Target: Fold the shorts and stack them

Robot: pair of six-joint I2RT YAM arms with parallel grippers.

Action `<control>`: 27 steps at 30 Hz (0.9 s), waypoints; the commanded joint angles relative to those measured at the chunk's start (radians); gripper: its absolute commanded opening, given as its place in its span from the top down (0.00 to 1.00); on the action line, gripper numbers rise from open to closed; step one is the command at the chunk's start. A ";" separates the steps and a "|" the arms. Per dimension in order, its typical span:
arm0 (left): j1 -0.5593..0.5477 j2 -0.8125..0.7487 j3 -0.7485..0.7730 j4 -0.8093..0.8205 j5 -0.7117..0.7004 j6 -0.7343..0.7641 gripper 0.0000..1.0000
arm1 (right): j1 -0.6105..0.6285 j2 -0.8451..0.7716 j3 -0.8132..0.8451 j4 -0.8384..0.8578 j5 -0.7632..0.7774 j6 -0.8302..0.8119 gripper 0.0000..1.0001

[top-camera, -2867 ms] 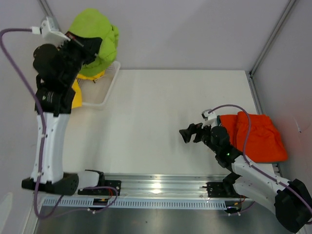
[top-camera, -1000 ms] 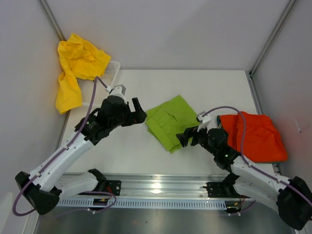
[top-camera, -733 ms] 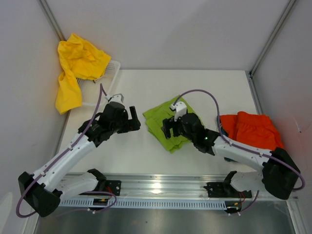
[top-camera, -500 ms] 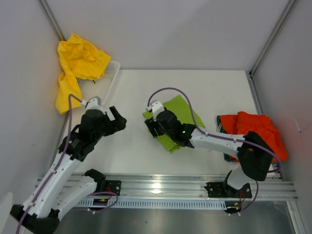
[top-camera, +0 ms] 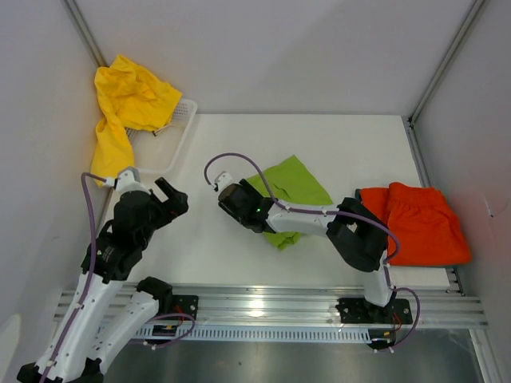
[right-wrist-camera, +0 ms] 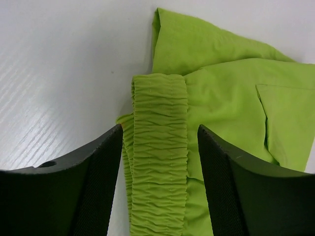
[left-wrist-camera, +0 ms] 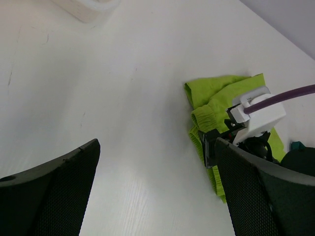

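Lime green shorts (top-camera: 294, 190) lie crumpled at the table's middle. My right gripper (top-camera: 231, 204) reaches far left to their left edge. In the right wrist view it (right-wrist-camera: 160, 132) stands open, its fingers (right-wrist-camera: 88, 182) straddling the gathered elastic waistband (right-wrist-camera: 160, 162) without pinching it. My left gripper (top-camera: 171, 199) hovers open and holds nothing, left of the green shorts (left-wrist-camera: 216, 93). Orange-red shorts (top-camera: 423, 225) lie flat at the right edge. Yellow shorts (top-camera: 126, 108) hang over the basket at back left.
A white plastic basket (top-camera: 177, 137) sits at the table's back left corner, its corner (left-wrist-camera: 91, 9) showing in the left wrist view. Grey walls close in the left, back and right. The metal rail (top-camera: 263, 307) runs along the near edge.
The right arm swept left over the green shorts to their left edge, its jaws narrowing round the waistband. The left arm drew back leftward, now open. Earlier it carried the green shorts from the basket.
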 commanded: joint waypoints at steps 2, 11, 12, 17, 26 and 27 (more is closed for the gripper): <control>0.011 -0.021 -0.019 0.001 -0.007 0.017 0.01 | 0.020 0.054 0.081 -0.035 0.131 -0.047 0.35; 0.011 -0.078 -0.004 -0.039 -0.044 0.016 0.01 | 0.034 0.150 0.146 -0.021 0.249 -0.090 0.34; 0.011 -0.097 -0.002 -0.042 -0.046 0.016 0.01 | 0.034 0.158 0.160 -0.017 0.253 -0.096 0.34; 0.011 -0.121 0.012 -0.074 -0.056 0.017 0.01 | 0.037 0.216 0.207 0.008 0.361 -0.112 0.39; 0.011 -0.123 0.013 -0.079 -0.058 0.029 0.01 | 0.017 0.233 0.244 0.045 0.395 -0.118 0.58; 0.011 -0.123 0.012 -0.079 -0.055 0.031 0.01 | 0.013 0.244 0.253 0.035 0.397 -0.118 0.59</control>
